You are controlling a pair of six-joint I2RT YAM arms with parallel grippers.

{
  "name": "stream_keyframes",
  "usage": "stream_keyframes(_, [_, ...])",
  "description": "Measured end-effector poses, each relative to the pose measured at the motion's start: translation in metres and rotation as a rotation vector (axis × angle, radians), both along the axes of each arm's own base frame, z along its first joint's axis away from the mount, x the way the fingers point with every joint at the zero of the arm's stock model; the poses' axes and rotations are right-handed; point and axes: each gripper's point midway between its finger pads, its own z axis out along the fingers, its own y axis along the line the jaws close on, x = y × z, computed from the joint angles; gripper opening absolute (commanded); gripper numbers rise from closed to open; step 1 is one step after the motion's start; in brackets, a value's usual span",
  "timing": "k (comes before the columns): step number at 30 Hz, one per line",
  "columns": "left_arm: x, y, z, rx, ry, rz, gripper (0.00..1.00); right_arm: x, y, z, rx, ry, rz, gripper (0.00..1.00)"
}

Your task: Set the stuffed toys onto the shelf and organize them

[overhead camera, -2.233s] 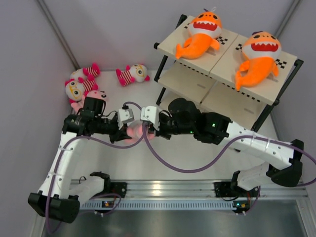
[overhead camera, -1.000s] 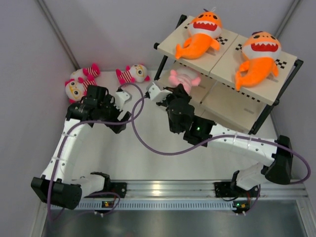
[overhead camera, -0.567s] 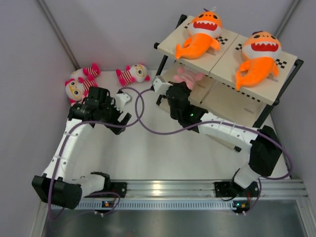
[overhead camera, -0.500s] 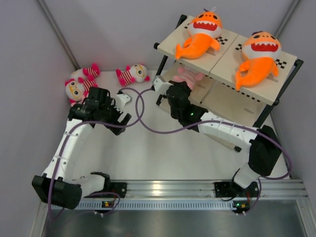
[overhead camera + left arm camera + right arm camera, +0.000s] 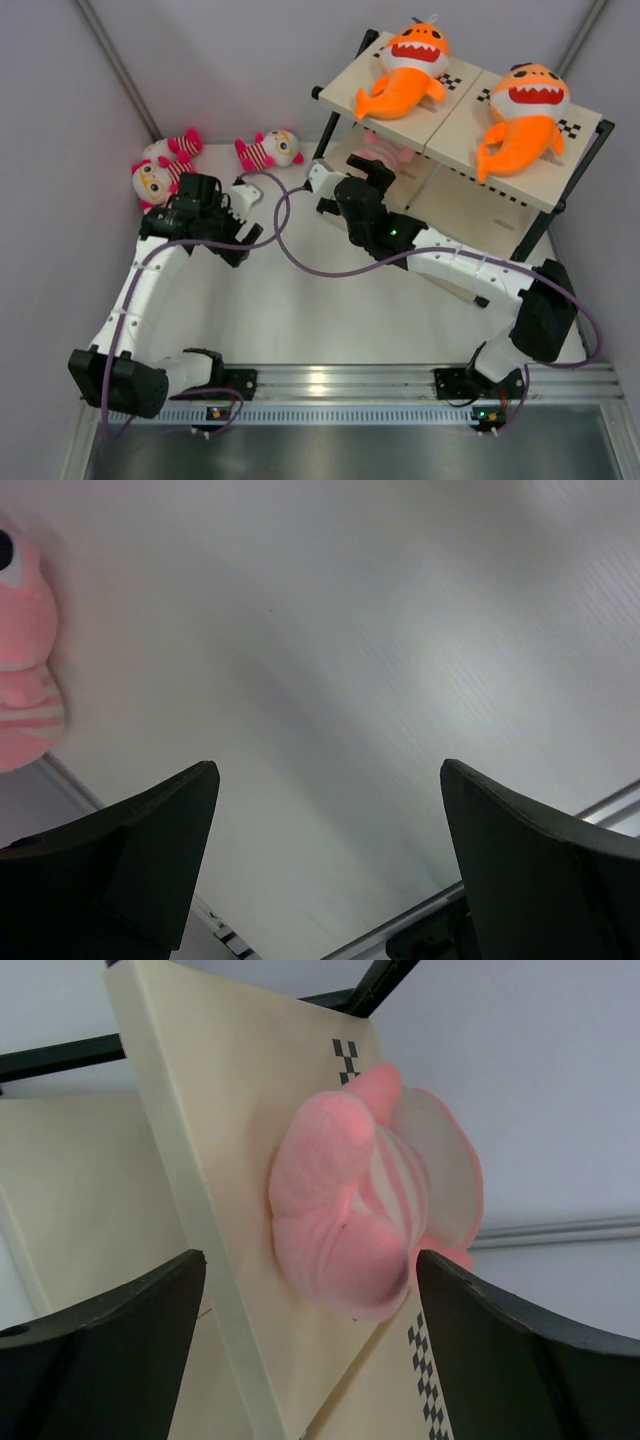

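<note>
Two orange plush sharks with white bellies lie on the top cream boards of the black-framed three-tier shelf [image 5: 338, 85], the left shark [image 5: 405, 62] and the right shark [image 5: 520, 118] each beside a checker strip. From above, the pale pink plush doll [image 5: 385, 150] on the middle board is half hidden under the top board. The right gripper [image 5: 372, 172] is just in front of it, and its fingers cannot be made out there. The right wrist view shows them spread wide, with the doll [image 5: 365, 1215] lying at the board's edge, clear of both. Two white-faced striped dolls rest on the white table [image 5: 300, 320] near the far left corner, the corner doll [image 5: 158, 175] and the nearer doll [image 5: 268, 150]. The left gripper [image 5: 243, 225] hangs close by. Its wrist view shows the fingers [image 5: 120, 870] apart with nothing between them, and a pink toy [image 5: 25, 670] at the left edge.
</note>
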Motion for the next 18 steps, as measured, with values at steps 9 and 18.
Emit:
stream_keyframes(9, [0.089,0.143,-0.066,0.291,0.039,0.457,0.99,-0.034,0.02,0.026,0.038,0.005,0.116,0.96])
stream_keyframes(18, [0.143,0.198,-0.095,0.386,0.053,0.585,0.99,-0.053,0.023,0.044,0.073,-0.009,0.172,0.96])
